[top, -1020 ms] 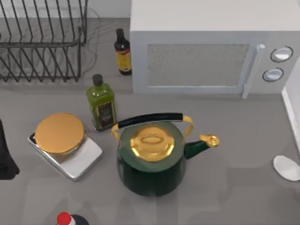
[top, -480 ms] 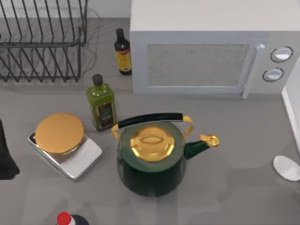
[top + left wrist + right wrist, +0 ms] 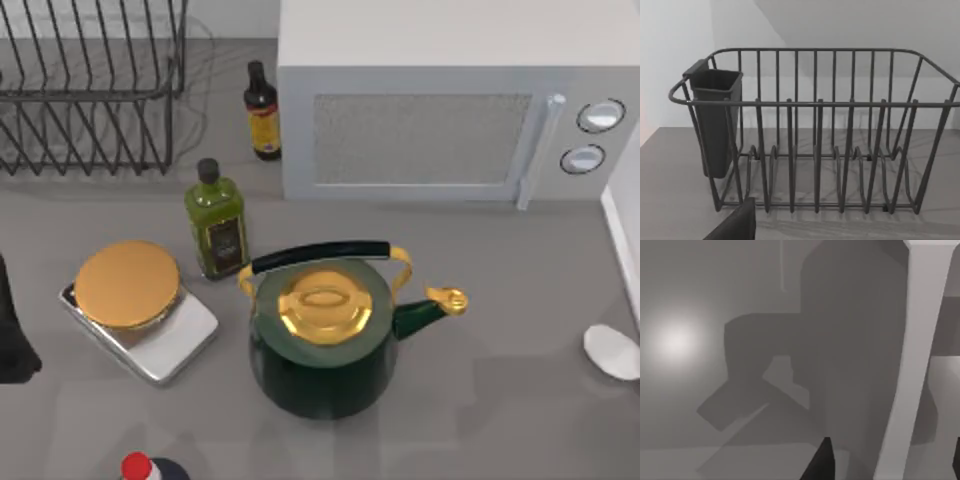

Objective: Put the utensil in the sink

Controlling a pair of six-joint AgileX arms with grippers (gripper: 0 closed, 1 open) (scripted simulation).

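Utensil (image 3: pixel 611 352) at table's right edge shifted a bit vs 1 s ago: white oval end sat slightly higher & more to the right, w/ less of it in top view, its outline turned a little.

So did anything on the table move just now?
Only a little. The white utensil at the table's right edge turned slightly and slid a touch toward that edge. The kettle, green bottle, scale, microwave and dish rack stayed put.
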